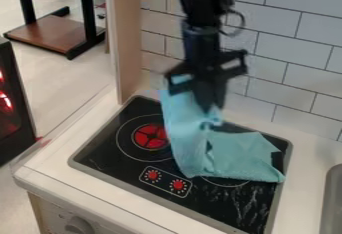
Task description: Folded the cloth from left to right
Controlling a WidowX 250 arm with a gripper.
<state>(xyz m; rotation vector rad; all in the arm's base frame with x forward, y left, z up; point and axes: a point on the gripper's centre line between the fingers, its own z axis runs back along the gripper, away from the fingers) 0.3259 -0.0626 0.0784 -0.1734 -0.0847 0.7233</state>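
Note:
The black gripper [208, 97] hangs over the back part of the stove, in front of the tiled wall. It is shut on the light blue cloth [184, 137], whose left part is raised and stretches down from the gripper in a long strip. The rest of the cloth lies crumpled over the right half of the black stove top, covering much of the right burner. Its right edge reaches close to the stove's right border.
The stove top [110, 150] shows a red left burner [151, 136] and two red knob marks near its front. A wooden panel [127, 38] stands at the back left. Tiled wall [284, 53] runs behind, and a sink edge [328, 203] is at right.

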